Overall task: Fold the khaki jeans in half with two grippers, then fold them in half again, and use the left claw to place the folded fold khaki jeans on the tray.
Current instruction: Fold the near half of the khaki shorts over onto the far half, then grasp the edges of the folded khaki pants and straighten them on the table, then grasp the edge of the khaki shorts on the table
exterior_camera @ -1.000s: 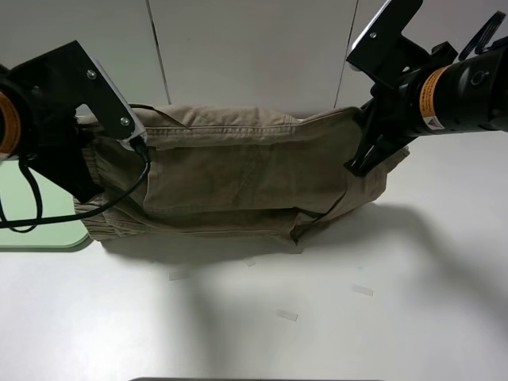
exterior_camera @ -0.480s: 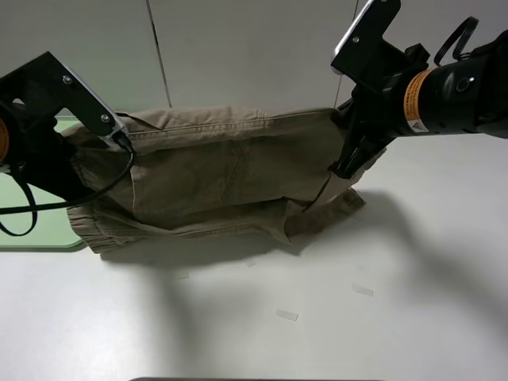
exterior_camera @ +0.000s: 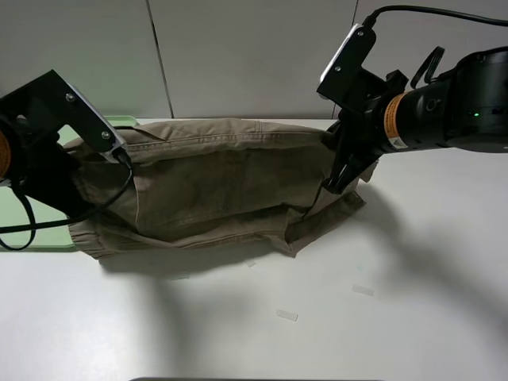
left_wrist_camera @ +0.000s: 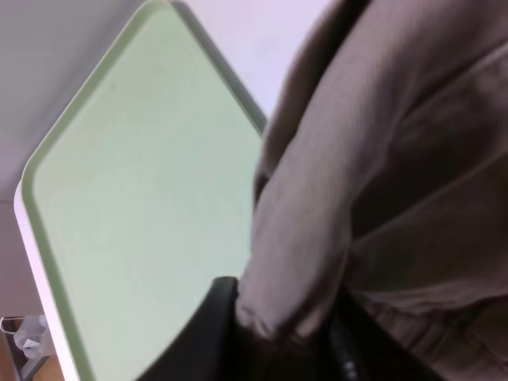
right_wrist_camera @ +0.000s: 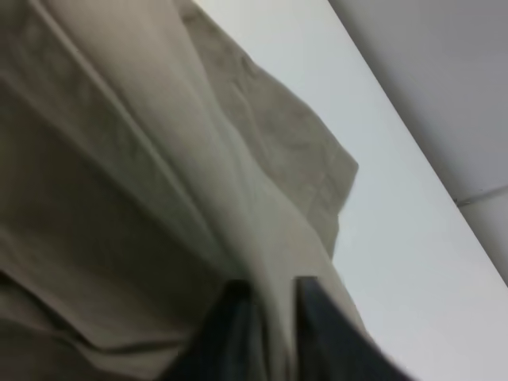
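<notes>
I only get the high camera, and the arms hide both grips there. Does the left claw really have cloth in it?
Observer: Yes. The left wrist view shows the left claw shut on a bunched fold of the jeans.
Operator: And the right one?
Observer: In the right wrist view, a ridge of cloth runs between the two dark fingers of the right claw.
Operator: How much of the tray shows?
Observer: The left wrist view shows most of the tray: a bare pale-green floor and a long rim, with the jeans hiding one side.
</notes>
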Tool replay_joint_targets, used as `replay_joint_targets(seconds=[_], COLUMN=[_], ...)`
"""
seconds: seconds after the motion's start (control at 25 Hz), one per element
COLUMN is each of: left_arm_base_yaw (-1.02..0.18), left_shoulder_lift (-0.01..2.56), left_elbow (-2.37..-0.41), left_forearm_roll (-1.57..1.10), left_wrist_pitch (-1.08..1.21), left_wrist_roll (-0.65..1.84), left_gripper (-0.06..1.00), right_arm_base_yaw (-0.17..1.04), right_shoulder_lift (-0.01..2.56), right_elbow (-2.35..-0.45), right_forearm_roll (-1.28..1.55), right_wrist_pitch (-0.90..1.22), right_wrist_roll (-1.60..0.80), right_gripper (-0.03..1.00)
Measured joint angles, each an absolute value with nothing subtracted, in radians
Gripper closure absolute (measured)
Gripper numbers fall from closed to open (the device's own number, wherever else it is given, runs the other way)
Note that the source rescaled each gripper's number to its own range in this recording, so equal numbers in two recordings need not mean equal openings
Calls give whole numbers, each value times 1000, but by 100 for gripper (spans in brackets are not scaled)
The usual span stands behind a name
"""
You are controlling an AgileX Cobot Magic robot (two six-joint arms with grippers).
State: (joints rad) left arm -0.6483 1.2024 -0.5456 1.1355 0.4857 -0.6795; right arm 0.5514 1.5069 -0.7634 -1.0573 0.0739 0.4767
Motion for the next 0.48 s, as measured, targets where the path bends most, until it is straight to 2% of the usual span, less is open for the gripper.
replay_joint_targets(seconds=[0.12,0.16,0.2,0.32,0.48], left_arm_base_yaw=[-621,-611,-602,-596,-594], left_shoulder_lift=[1202,1202,1202,1202,1202], left_elbow=[-546,-546,-546,-546,-546], left_forearm_roll=[1150,1159,1169,1188,1191], left_wrist_pitch=[489,493,497,500,496], left_wrist_roll=[-749,-771,-794,-826,-830], left_gripper=[46,40,36,32,31], right_arm_base_yaw=[551,551,551,551,551], right_shoulder_lift=[1507,1507,1507,1507,1507], right_elbow=[-763,-763,-763,-763,-763], right_forearm_roll=[-1058,-1060,-1060,-1061,-1061], right_wrist_pitch=[25,10,0,0,18], right_wrist_roll=[477,477,477,477,477], right_gripper=[31,20,13,5,3])
